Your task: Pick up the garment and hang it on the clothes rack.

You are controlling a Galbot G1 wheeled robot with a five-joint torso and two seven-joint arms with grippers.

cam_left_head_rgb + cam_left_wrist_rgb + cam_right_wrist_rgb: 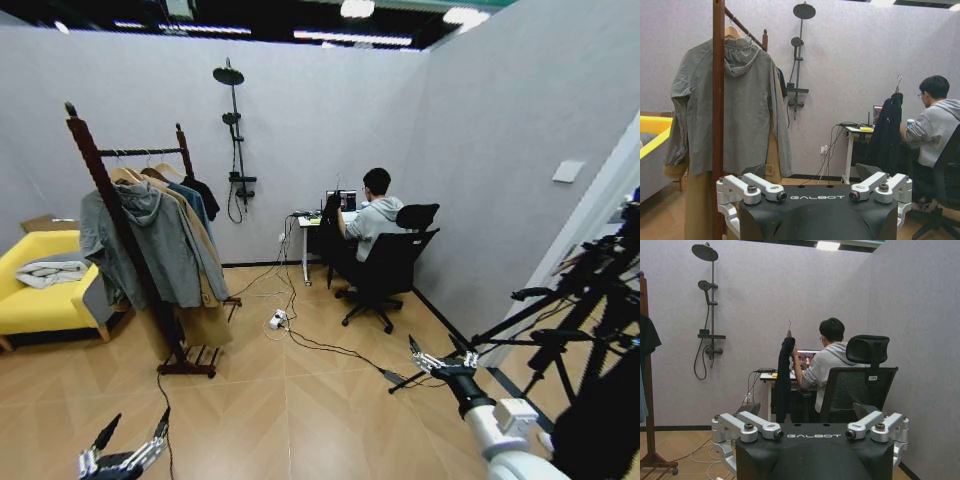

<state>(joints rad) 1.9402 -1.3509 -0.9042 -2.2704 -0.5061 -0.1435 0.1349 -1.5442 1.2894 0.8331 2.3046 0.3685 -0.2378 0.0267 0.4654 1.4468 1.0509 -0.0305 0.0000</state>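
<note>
The black garment (784, 382) hangs limp from a hanger by the desk at the back of the room, next to a seated person whose arm reaches toward it. It also shows as a dark shape, the garment (887, 135), (330, 218). The red-brown clothes rack (128, 240), (718, 100), (646, 390) stands to the left, loaded with a grey hoodie and other clothes. My left gripper (125, 442), (815, 192) is open and low, near the rack's foot. Low on the right, my right gripper (441, 361), (812, 431) is open too. Both are far from the garment.
A yellow sofa (40, 300) sits left of the rack. Cables and a power strip (277, 320) lie across the wooden floor between me and the desk (310, 225). An office chair (385, 270) holds the person. Black tripods (570, 340) stand at the right.
</note>
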